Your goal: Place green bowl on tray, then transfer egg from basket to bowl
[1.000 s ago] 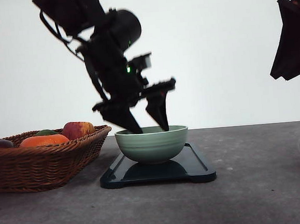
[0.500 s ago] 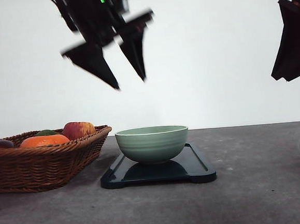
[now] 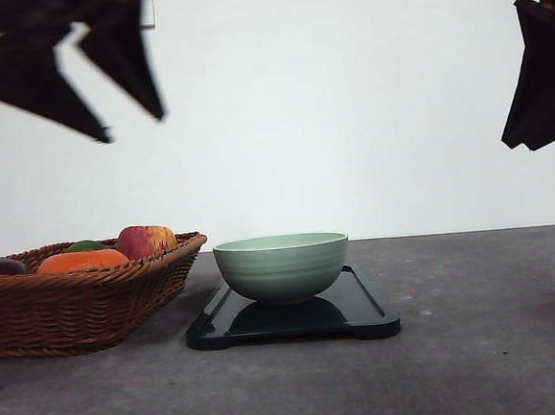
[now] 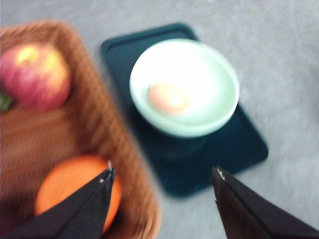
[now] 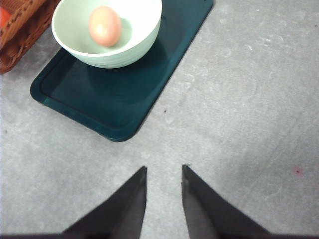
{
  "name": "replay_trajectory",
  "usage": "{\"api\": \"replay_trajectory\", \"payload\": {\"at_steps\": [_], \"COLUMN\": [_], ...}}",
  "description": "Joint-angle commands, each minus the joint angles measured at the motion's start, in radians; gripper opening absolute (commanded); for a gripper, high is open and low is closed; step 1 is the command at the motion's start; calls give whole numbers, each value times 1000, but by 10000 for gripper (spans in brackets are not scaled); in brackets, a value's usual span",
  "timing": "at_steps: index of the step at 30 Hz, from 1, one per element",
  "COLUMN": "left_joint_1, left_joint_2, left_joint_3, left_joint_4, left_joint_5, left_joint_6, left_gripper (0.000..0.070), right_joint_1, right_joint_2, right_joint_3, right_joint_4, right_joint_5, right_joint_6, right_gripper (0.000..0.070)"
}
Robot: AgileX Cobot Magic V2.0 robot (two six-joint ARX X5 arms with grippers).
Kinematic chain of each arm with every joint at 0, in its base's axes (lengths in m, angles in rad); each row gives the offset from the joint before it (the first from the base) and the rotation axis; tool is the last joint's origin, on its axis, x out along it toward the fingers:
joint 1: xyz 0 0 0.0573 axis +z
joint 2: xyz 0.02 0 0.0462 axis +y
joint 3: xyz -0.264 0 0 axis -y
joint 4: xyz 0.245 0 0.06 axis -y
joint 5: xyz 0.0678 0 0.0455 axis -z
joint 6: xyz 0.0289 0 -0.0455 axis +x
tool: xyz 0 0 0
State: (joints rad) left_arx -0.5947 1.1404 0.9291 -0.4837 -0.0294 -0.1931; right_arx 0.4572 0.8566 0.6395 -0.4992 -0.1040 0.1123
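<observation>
Front view | grey table (image 3: 481,345) | white wall (image 3: 346,106) | tray (image 3: 363,318) on table

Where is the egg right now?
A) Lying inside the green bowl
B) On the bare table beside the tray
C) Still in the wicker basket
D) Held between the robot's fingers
A: both wrist views show the egg lying inside the green bowl, which stands on the tray; the left gripper hangs open and empty, high above the basket.
</observation>
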Motion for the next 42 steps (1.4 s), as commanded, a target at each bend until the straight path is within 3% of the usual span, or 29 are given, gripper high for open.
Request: {"api": "replay_trajectory", "payload": {"at_steps": [1, 11, 38, 40, 41, 42], "left_joint_1": [8, 85, 84, 84, 84, 84], "left_joint_2": [-27, -139, -139, -139, -139, -139], "left_joint_3": [-32, -106, -105, -106, -106, -106], "left_joint_4": [3, -49, -48, -47, -48, -49], "left_joint_5": [-10, -31, -30, -30, -30, -30], "left_joint_6": [-10, -10, -10, -10, -10, -13], "left_gripper": [391, 391, 390, 342, 124, 19], "right_joint_1": [5, 5, 5, 5, 5, 5], "right_joint_2": [4, 4, 4, 4, 4, 4], "right_joint_3": [3, 3, 3, 3, 3, 3], "right_joint_4": [5, 5, 49, 56, 60, 63], "right_joint_5": [1, 1, 0, 0, 1, 1], "right_joint_6": [10, 10, 11, 11, 11, 11], "right_gripper": [135, 135, 134, 79, 29, 9]}}
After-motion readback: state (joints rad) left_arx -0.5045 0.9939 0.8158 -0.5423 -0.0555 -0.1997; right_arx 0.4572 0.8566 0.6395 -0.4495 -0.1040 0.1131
